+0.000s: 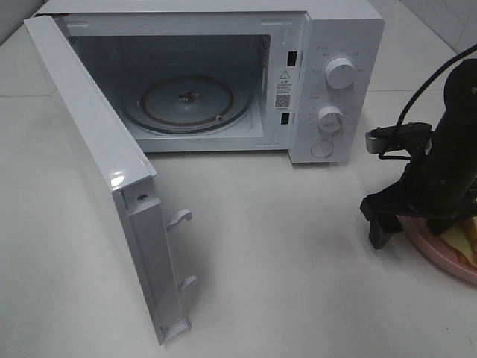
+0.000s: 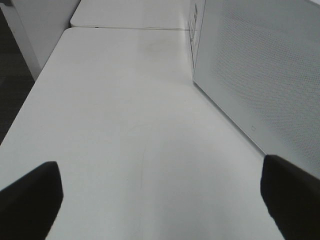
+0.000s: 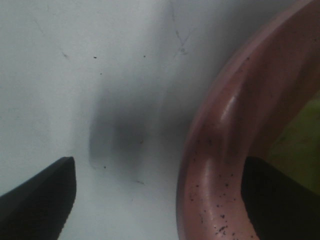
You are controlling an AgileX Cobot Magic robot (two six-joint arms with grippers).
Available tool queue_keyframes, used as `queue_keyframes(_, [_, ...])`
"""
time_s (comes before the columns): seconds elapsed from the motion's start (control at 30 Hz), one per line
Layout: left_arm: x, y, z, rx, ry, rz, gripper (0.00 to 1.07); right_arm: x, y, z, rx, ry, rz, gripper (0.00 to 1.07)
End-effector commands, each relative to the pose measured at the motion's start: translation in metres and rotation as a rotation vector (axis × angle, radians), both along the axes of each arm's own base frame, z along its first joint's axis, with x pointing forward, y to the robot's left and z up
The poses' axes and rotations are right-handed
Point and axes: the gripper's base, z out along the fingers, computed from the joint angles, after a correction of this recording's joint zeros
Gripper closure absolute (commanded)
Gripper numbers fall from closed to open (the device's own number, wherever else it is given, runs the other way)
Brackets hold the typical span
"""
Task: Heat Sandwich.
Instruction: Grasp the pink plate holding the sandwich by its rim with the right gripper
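Exterior high: pale yellowish sandwich (image 1: 465, 239) on plate (image 1: 446, 262); right claw (image 3: 159, 197) spread.

Microwave (image 1: 339, 45) cavity, upper centre of the high view: front open, only the glass tray (image 1: 195, 104) on its floor. Door (image 1: 97, 171) stands swung out from upper left to lower centre, blocking approach from the left. Tabletop (image 1: 283, 261) between door and plate (image 1: 440, 257), lower right: open. Right gripper (image 3: 160, 200) straddles the plate rim, jaws wide. Left gripper (image 2: 160, 200): bare tabletop ahead, microwave wall close beside.
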Motion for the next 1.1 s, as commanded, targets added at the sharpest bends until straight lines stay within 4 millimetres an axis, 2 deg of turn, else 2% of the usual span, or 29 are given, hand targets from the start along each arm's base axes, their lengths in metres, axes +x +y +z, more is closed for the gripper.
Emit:
queue_keyframes(0.03, [-0.0042, -0.0003, -0.0007, 0.002, -0.028, 0.001, 0.03, 0.0007, -0.0013, -0.0002, 0.001, 0.000, -0.006, 0.23])
queue_keyframes(0.17, [-0.0042, -0.0003, -0.0007, 0.002, -0.028, 0.001, 0.03, 0.0008, -0.0014, -0.0002, 0.000, 0.000, -0.005, 0.27])
queue_keyframes(0.2, [-0.0042, -0.0003, -0.0007, 0.002, -0.028, 0.001, 0.03, 0.0008, -0.0014, -0.0002, -0.001, 0.000, -0.004, 0.30])
queue_keyframes(0.3, [-0.0042, -0.0003, -0.0007, 0.002, -0.028, 0.001, 0.03, 0.0009, -0.0018, -0.0002, -0.005, -0.002, -0.004, 0.49])
queue_keyframes(0.33, [-0.0042, -0.0003, -0.0007, 0.002, -0.028, 0.001, 0.03, 0.0009, -0.0018, -0.0002, -0.005, -0.002, -0.004, 0.49])
queue_keyframes(0.37, [-0.0042, -0.0003, -0.0007, 0.002, -0.028, 0.001, 0.03, 0.0009, -0.0018, -0.0002, -0.004, -0.002, -0.012, 0.62])
queue_keyframes(0.43, [-0.0042, -0.0003, -0.0007, 0.002, -0.028, 0.001, 0.03, 0.0010, -0.0020, -0.0002, -0.007, -0.002, -0.012, 0.79])
queue_keyframes(0.47, [-0.0042, -0.0003, -0.0007, 0.002, -0.028, 0.001, 0.03, 0.0010, -0.0020, -0.0002, -0.007, -0.002, -0.012, 0.79])
queue_keyframes(0.5, [-0.0042, -0.0003, -0.0007, 0.002, -0.028, 0.001, 0.03, 0.0011, -0.0025, -0.0002, -0.012, -0.003, -0.006, 0.86])
queue_keyframes(0.53, [-0.0042, -0.0003, -0.0007, 0.002, -0.028, 0.001, 0.03, 0.0012, -0.0033, -0.0002, -0.022, -0.005, 0.007, 1.02])
queue_keyframes(0.57, [-0.0042, -0.0003, -0.0007, 0.002, -0.028, 0.001, 0.03, 0.0013, -0.0036, -0.0002, -0.025, -0.005, 0.010, 1.07])
queue_keyframes(1.1, [-0.0042, -0.0003, -0.0007, 0.002, -0.028, 0.001, 0.03, 0.0022, -0.0063, 0.0000, -0.055, -0.015, 0.017, 1.07])
